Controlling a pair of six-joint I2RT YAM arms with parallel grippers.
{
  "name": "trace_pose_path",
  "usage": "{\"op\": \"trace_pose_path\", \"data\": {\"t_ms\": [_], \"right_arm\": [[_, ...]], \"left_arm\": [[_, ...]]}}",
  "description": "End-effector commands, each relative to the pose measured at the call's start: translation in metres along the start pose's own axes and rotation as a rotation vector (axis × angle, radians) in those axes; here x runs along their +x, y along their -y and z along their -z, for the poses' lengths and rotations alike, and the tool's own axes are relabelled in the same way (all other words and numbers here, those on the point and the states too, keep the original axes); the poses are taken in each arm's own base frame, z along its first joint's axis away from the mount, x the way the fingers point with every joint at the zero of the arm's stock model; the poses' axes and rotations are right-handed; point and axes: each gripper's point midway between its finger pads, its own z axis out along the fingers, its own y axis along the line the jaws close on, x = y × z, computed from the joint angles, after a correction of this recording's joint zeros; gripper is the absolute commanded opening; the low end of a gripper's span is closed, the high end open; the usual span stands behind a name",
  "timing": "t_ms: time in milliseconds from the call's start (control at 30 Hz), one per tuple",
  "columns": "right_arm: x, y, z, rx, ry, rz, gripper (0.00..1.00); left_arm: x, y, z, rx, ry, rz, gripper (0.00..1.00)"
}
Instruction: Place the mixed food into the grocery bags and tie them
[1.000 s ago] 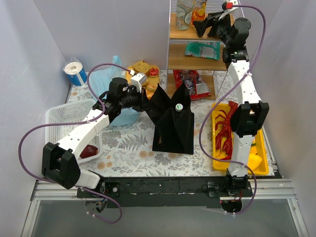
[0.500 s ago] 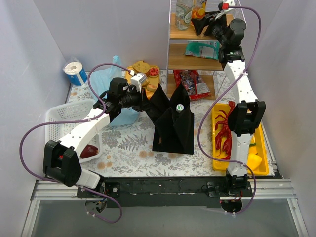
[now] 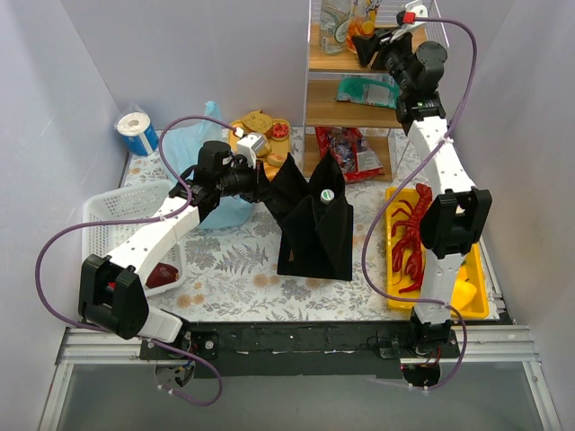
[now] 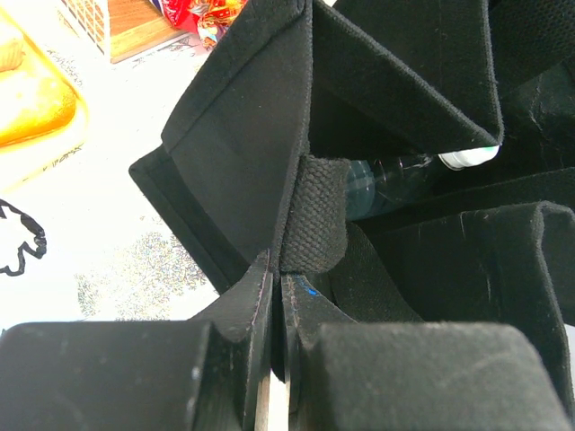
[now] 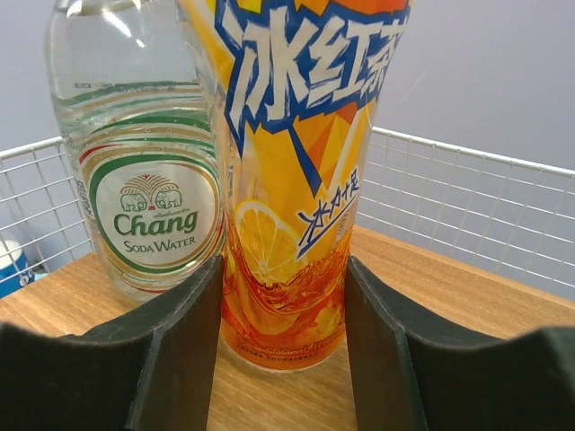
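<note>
The tall black grocery bag (image 3: 314, 229) stands mid-table with a capped bottle (image 3: 327, 193) inside. My left gripper (image 3: 265, 187) is shut on the bag's upper left edge. In the left wrist view the fingertips (image 4: 278, 269) pinch the black fabric just below a woven strap, and the bottle (image 4: 386, 180) lies inside the bag (image 4: 395, 81). My right gripper (image 3: 368, 40) is up at the top shelf. Its fingers (image 5: 283, 305) press both sides of an orange tea bottle (image 5: 296, 180), which stands beside a clear soda water bottle (image 5: 144, 162). The light-blue bag (image 3: 193, 148) sits behind my left arm.
A wire-backed wooden shelf unit (image 3: 355, 112) holds a green packet (image 3: 370, 90), with a red snack packet (image 3: 346, 148) at its foot. A yellow tray (image 3: 481, 287) with a red lobster (image 3: 409, 238) lies right. A white basket (image 3: 117, 211) sits left, a yellow plate of food (image 3: 260, 126) at the back.
My right gripper has pushed further in along the top shelf and its jaws have closed in onto the orange bottle. The left arm and black bag have not moved.
</note>
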Motion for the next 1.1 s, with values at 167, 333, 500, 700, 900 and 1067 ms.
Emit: {"op": "trace_pose_path", "data": {"t_ms": [167,333,500,700,900,1067], "right_arm": [[-0.092,-0.024,0.033,0.022,0.119,0.068,0.21],[-0.115,-0.031,0.064,0.072,0.152,0.111,0.16],[-0.141,-0.048,0.101,0.080,0.181,0.131,0.09],[-0.164,-0.088,0.145,0.051,0.239,0.095,0.06],[-0.130,-0.153,0.181,-0.028,0.181,0.016,0.04],[-0.078,-0.201,0.207,-0.117,0.076,-0.085,0.04]], "left_arm": [[-0.005,0.012,0.012,0.034,0.024,-0.006,0.00],[-0.016,0.021,0.017,0.061,0.047,-0.015,0.00],[-0.022,0.029,0.023,0.085,0.070,-0.015,0.00],[-0.024,0.034,0.027,0.100,0.088,-0.010,0.00],[-0.028,0.041,0.031,0.120,0.111,-0.011,0.00],[-0.027,0.039,0.031,0.112,0.119,-0.009,0.00]]}}
